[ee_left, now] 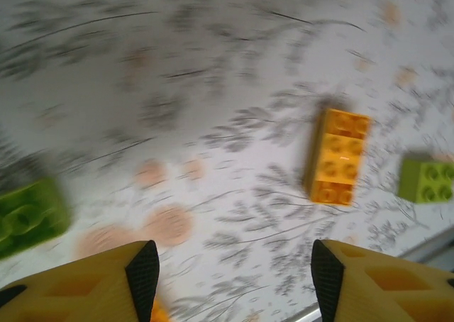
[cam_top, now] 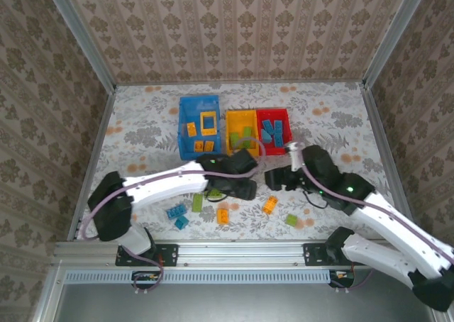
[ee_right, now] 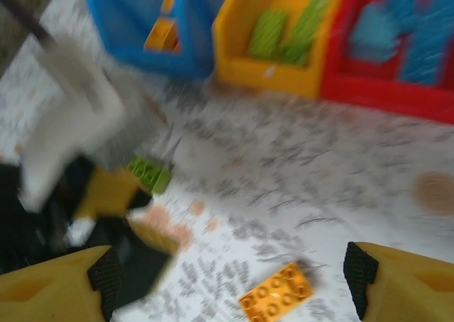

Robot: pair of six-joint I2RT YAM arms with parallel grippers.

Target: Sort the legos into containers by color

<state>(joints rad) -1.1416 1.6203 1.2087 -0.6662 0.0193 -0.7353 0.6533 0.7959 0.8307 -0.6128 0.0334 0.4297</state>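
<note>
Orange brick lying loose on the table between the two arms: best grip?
Come straight down on the orange brick and pinch across its two long sides. It lies flat, studs up, with bare table along both long sides, so nothing blocks the fingers.

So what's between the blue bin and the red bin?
The yellow bin, holding green bricks, stands between the blue bin and red bin in the top view.

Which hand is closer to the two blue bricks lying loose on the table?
Left. The left hand is to the right of the blue bricks, just past a green brick. The right hand is farther right, beyond the left hand.
</note>
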